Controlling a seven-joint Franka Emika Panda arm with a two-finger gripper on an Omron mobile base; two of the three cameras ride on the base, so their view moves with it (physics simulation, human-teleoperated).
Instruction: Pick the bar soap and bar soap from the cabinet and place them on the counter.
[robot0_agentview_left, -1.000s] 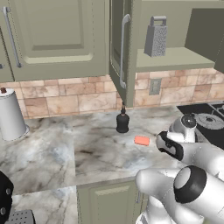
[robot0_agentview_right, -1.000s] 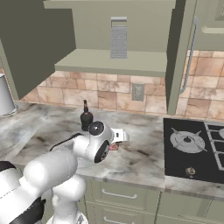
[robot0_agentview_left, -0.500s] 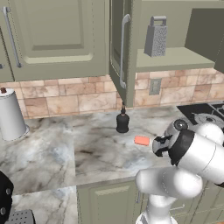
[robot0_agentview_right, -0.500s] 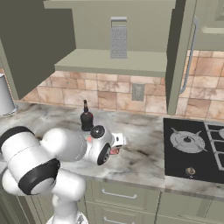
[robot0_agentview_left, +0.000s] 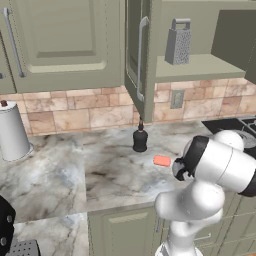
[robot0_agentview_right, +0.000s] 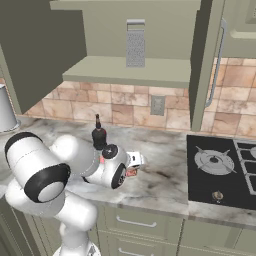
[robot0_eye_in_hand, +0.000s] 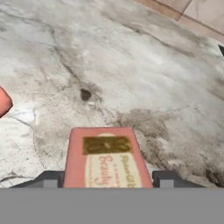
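One label can be read in part. The boxed bar soap (robot0_eye_in_hand: 105, 157), seen in the hand view, has a salmon-pink face with a cream panel bearing red script that reads "Beauty", with a second line beside it too blurred to make out. Above the panel sits a gold-brown band whose marks are illegible.

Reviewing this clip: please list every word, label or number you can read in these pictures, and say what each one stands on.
"Beauty": red script on the cream label of the boxed bar soap between the gripper's fingertips, hand view.
A second script line beside it: too blurred to read.
Gold panel above the label: its marks are illegible.
No readable text on the other bar soap, black bottle, or grater.
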